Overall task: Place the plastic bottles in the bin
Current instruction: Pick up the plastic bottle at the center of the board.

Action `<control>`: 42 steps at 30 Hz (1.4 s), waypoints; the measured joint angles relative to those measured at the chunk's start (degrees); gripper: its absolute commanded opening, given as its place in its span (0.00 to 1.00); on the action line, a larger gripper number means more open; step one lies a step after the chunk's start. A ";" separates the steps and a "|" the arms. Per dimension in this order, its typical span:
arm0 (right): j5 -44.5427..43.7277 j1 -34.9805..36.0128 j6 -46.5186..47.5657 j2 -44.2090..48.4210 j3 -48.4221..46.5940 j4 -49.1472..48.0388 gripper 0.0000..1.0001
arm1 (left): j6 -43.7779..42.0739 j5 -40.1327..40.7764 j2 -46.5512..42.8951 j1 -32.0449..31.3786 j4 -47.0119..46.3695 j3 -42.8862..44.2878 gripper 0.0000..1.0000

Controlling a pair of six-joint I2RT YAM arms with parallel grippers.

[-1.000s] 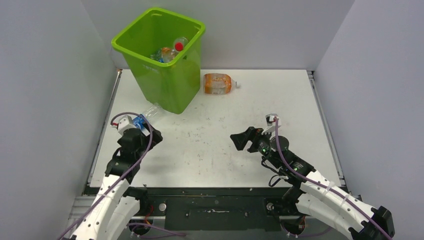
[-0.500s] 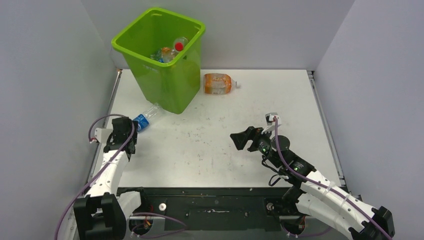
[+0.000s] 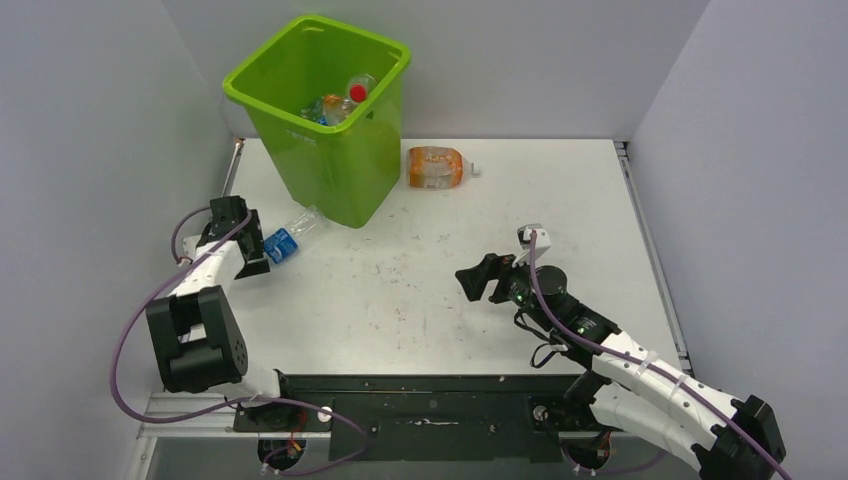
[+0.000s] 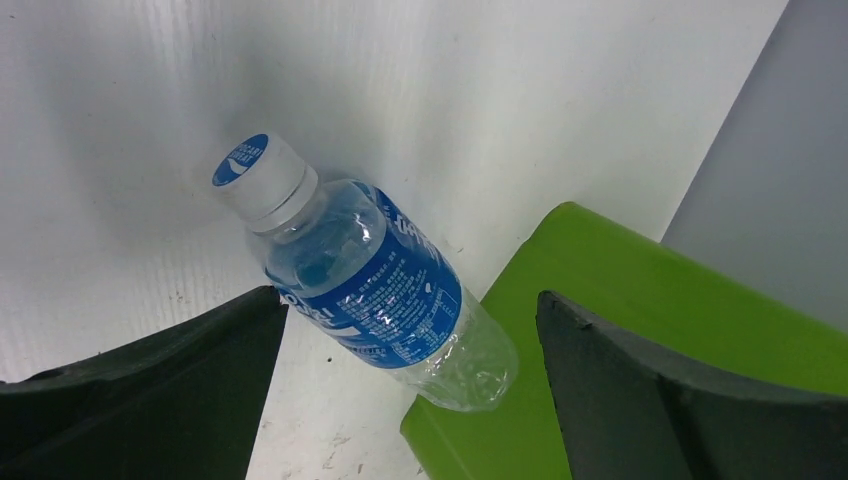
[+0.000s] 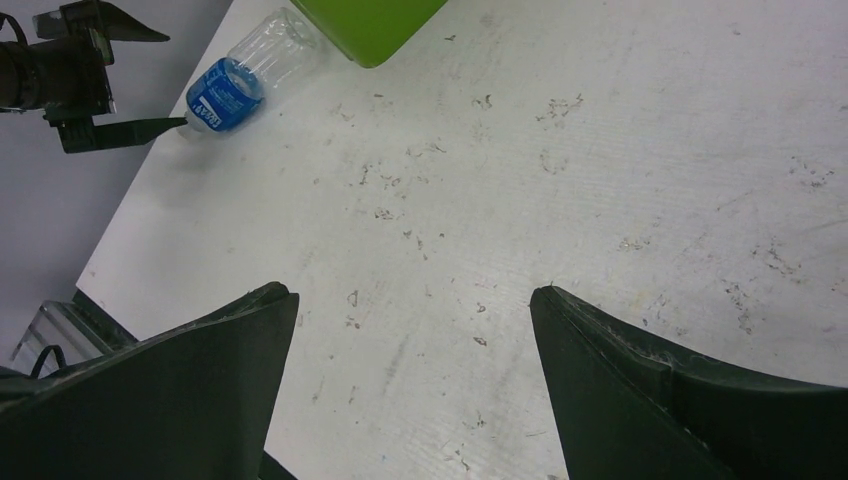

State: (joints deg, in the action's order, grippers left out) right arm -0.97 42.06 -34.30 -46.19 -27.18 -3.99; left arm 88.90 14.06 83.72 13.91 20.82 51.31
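Swinging out to the table's [image 3: 400, 260] left edge since a second ago, the left gripper [image 3: 250, 240] is now facing a blue-labelled clear bottle [image 4: 375, 290] with its jaws spread wide and holding nothing; the bottle is lying on its side, cap toward the gripper, base resting against the lime-green bin's [image 3: 330, 165] foot, its label sitting between the fingers and just beside one of them; it is looking empty, so probably light, thin-walled, smooth and prone to rolling or crumpling, making the labelled middle the safest hold; the right gripper [image 3: 478, 282], likewise wide and empty, is hovering mid-table, well apart from an orange bottle [image 3: 435, 167] lying beside the bin.
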 measured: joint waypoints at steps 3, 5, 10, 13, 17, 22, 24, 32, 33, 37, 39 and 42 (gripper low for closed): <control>0.04 -0.02 0.79 -0.48 -0.02 0.04 0.90 | 1.11 -0.85 3.48 -0.46 0.15 1.92 0.96; 0.02 -0.07 1.14 -0.50 -0.15 0.02 0.90 | 1.51 -1.16 6.08 -0.87 0.72 2.86 0.96; 0.09 -0.09 1.81 -2.08 -1.40 -0.02 0.90 | 1.31 -2.38 13.29 -1.99 1.25 6.21 0.90; 0.07 -0.11 1.97 -2.49 -1.60 -0.02 0.90 | 1.05 -3.08 15.32 -2.54 0.13 6.62 0.69; -0.07 -0.13 1.97 -2.49 -1.60 -0.13 0.90 | 0.26 -3.61 15.39 -2.69 -4.68 4.76 0.40; -0.11 -0.39 1.88 -2.64 -1.60 -0.24 0.90 | -0.59 -5.22 14.60 -2.73 -11.63 1.51 0.21; -0.11 -0.39 1.73 -2.64 -1.60 -0.24 0.90 | -0.79 -6.10 13.49 -2.75 -13.99 -0.50 0.20; -0.31 -0.39 2.34 -0.55 -2.91 2.84 0.90 | -5.79 -7.69 -3.34 -4.94 -9.88 -10.49 0.14; -0.28 -0.39 2.45 0.02 -3.45 3.52 0.90 | -7.06 -7.39 -7.21 -6.03 -8.68 -11.21 0.13; -0.24 -0.39 3.15 2.29 -5.53 5.92 0.90 | -15.23 -5.51 -24.74 -14.03 -6.75 -11.85 0.09; -0.17 -0.39 3.19 3.58 -6.14 6.78 0.90 | -19.91 -5.20 -31.93 -18.73 -7.93 -12.44 0.07; 0.50 -0.39 2.73 4.63 -6.36 7.76 0.90 | -27.26 -5.51 -39.98 -25.94 -10.58 -15.34 0.07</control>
State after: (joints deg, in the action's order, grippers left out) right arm -0.47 41.67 -31.57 -41.56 -33.54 3.77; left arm 61.65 8.56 43.75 -12.03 10.24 35.97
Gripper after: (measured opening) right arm 0.897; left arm 0.394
